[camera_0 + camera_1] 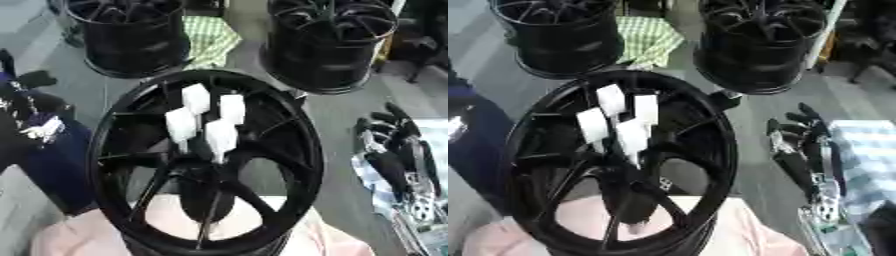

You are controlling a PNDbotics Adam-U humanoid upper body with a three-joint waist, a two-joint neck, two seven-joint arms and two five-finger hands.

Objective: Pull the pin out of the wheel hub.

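Right robot hand (398,150) hangs at the right, fingers relaxed and holding nothing, well apart from the wheel hub (206,165), which stands near centre on a pink cloth (175,220). Four white pins (206,120) stick up from the hub's middle. Two more black wheels (328,45) stand far behind.

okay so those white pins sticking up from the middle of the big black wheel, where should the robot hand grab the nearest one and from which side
Judging by its pose, pinch the nearest white pin by its blocky white head, which stands above the black wheel hub. Come down from above and from the right, where the right robot hand hangs open. The other three pins crowd its left and far sides, so approach from the open near-right side, then pull upward along the pin.
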